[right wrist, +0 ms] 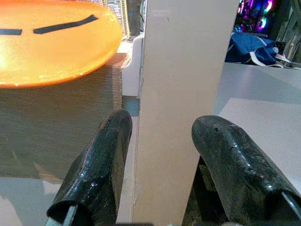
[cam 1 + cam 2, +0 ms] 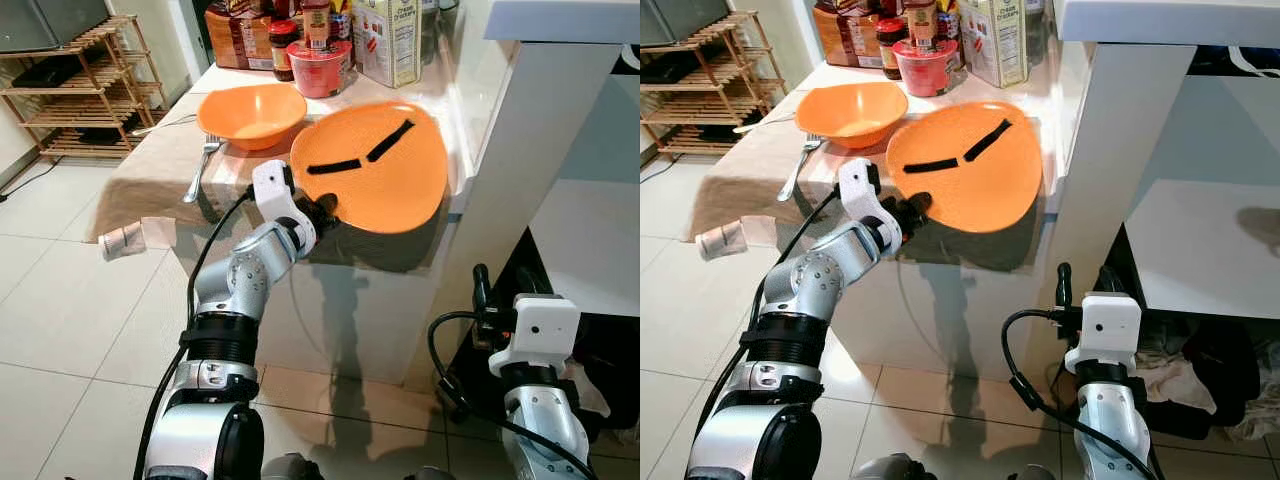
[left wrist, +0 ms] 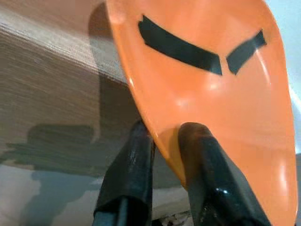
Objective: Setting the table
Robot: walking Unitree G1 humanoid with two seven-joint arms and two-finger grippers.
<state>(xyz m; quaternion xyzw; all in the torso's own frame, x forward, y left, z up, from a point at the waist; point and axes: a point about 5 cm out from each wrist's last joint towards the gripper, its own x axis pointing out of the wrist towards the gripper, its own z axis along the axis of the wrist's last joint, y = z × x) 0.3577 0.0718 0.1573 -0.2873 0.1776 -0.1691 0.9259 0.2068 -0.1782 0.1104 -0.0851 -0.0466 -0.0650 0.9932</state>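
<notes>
Orange plastic plate (image 2: 375, 165), probably light, stiff and slippery, is pinched at its near rim by the left gripper (image 2: 325, 210); a deeper grasp is advised. The right gripper (image 1: 160, 155) hangs released.

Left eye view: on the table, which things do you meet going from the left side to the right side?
Fork → orange bowl → orange plate, tilted and held at its near rim by the left gripper → carton at the back of the table.
</notes>
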